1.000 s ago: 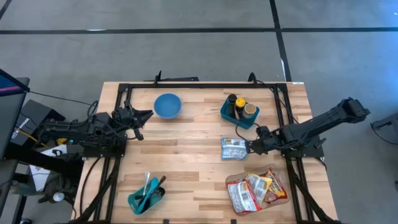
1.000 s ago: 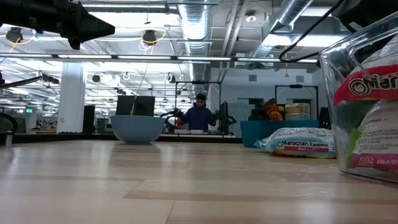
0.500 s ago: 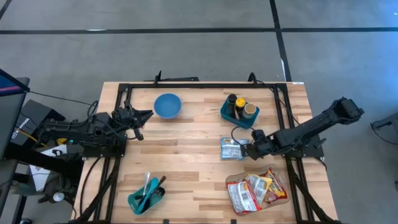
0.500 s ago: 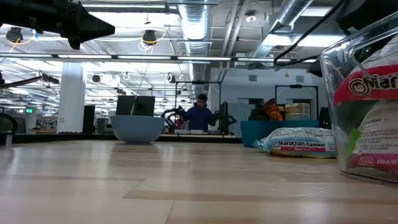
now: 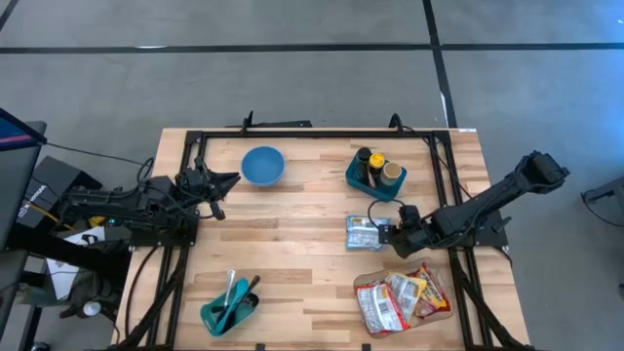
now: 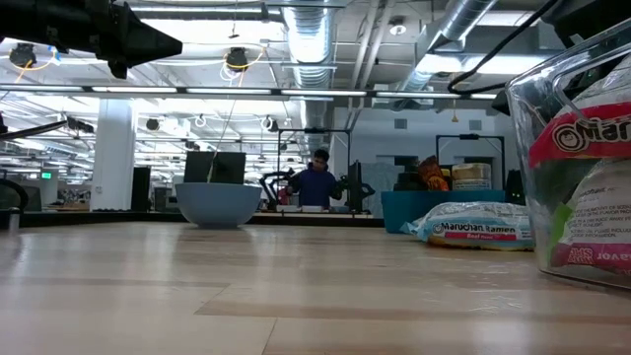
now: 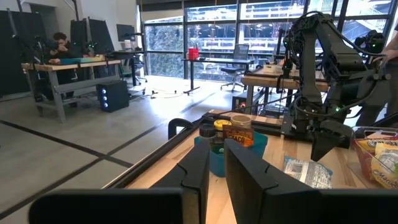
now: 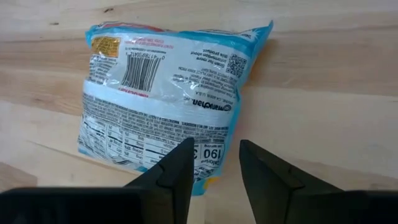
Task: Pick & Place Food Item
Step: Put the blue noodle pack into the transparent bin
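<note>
Watching the right gripper [image 8: 214, 163] hang over the near edge of the ramen packet [image 8: 168, 93], its fingers parted by a narrow gap and nothing between them. In the high view the packet [image 5: 366, 232] lies flat on the table [image 5: 292, 253], label down, at about 3 o'clock from table centre, with the gripper [image 5: 395, 234] just beside it on the right.

Risks as I judge them:
- The gap looks small against a wide, flat bag. If I close here I may only catch a corner of film, and the bag could swing or slip free on the lift.
- Coming down too low could drive the fingertips into the wood, or push the packet away rather than pinch it.
- The teal bin of jars [image 5: 375, 173] sits near, at 12 o'clock from the packet; a shoved bag could slide against it.

The left gripper [image 7: 214, 165] waits at the table's 9 o'clock edge, fingers pressed nearly together, holding nothing.
</note>
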Motion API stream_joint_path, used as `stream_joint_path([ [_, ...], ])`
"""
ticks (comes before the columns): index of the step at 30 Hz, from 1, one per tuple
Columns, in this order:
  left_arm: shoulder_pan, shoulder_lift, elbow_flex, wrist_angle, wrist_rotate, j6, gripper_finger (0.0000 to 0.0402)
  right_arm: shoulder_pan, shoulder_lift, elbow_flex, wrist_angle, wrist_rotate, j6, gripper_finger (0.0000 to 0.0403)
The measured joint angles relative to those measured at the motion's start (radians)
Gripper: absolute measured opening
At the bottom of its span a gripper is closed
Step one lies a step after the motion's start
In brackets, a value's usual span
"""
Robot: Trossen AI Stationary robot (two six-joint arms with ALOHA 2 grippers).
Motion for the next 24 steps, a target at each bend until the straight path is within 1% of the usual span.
stream_joint_path([
  [5, 0.000, 0.000, 0.000, 0.000, 0.000, 0.000, 0.0044, 0.000, 0.000, 0.000, 0.001, 0.000, 0.003, 0.0123],
  [12, 0.000, 0.000, 0.000, 0.000, 0.000, 0.000, 0.0044, 0.032, 0.023, 0.000, 0.003, 0.011, 0.060, 0.0123],
  [17, 0.000, 0.000, 0.000, 0.000, 0.000, 0.000, 0.0044, 0.061, 0.099, 0.000, 0.049, 0.016, 0.106, 0.0123],
  [24, 0.000, 0.000, 0.000, 0.000, 0.000, 0.000, 0.0044, 0.064, 0.190, 0.000, 0.140, 0.025, 0.101, 0.0123],
])
